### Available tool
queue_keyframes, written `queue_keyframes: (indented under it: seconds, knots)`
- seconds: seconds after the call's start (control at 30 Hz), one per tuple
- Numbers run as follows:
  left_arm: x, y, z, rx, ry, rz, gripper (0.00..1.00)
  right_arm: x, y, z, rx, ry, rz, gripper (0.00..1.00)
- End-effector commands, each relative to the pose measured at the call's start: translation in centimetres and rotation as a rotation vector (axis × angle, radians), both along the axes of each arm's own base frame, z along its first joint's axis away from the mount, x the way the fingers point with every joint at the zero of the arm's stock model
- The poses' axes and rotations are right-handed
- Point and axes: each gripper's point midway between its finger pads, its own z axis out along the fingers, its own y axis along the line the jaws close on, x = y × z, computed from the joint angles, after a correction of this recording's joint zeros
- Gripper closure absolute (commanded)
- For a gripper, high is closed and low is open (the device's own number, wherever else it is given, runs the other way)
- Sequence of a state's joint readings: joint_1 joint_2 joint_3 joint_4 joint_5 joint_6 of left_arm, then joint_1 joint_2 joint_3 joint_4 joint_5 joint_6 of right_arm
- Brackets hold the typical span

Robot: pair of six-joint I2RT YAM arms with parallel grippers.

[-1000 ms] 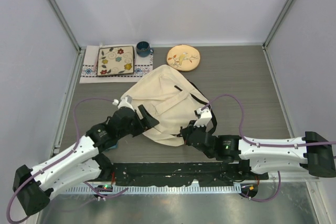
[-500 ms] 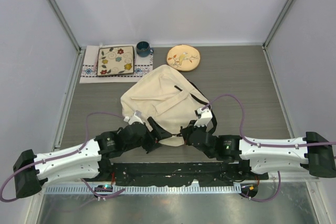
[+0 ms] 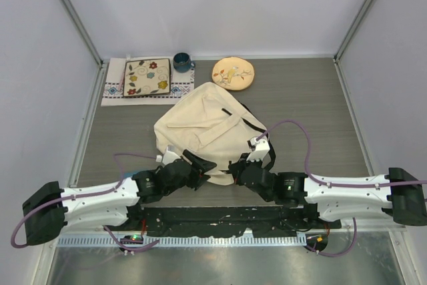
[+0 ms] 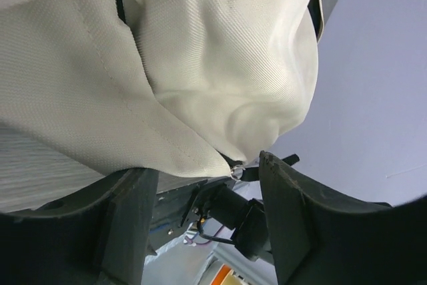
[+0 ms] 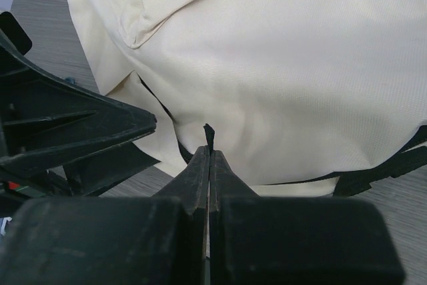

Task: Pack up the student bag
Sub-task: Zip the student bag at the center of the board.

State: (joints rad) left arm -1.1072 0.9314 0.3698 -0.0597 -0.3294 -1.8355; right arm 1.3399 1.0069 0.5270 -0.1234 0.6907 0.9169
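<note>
The cream student bag [image 3: 207, 125] lies in the middle of the table, its black straps trailing to the right. My right gripper [image 3: 231, 167] is at the bag's near edge, shut on a black zipper pull [image 5: 209, 133]; the jaws are pressed together [image 5: 209, 155] with the tab's tip sticking out. My left gripper [image 3: 202, 167] is open beside it, its fingers either side of the bag's near corner [image 4: 205, 165]. A metal ring and a black tab [image 4: 267, 170] show at that corner. The left fingers [image 5: 80, 131] show in the right wrist view. The bag's fabric [image 4: 200, 65] [image 5: 287, 78] fills both wrist views.
A square floral plate [image 3: 147, 77] on a patterned cloth, a blue cup [image 3: 181, 63] and a round yellowish floral plate [image 3: 233, 73] stand along the back edge. White walls close in the left, right and back sides.
My left arm has swung from the bag's left side down and right to its near edge, next to the right gripper. The right gripper has stayed in place.
</note>
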Motion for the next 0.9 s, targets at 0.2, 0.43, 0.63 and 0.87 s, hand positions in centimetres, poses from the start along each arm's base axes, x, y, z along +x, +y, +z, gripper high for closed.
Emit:
queue_keyframes:
  seconds: [0.2, 0.43, 0.63, 0.87]
  knots:
    - [1.6, 0.4, -0.4, -0.049, -0.035, 0.098, 0.86, -0.1, 0.5, 1.2, 0.045, -0.037, -0.009, 0.99]
    - [1.4, 2.1, -1.2, -0.034, -0.035, 0.139, 1.0, -0.4, 0.2, 0.7, 0.034, -0.027, -0.017, 0.99]
    - [1.2, 4.6, -1.4, -0.015, -0.044, 0.186, 1.0, 0.4, -2.9, 0.6, 0.017, -0.048, -0.124, 0.99]
    - [0.8, 7.4, -2.0, -0.006, -0.052, 0.24, 1.0, 1.0, -4.7, 2.0, 0.032, -0.088, -0.177, 0.99]
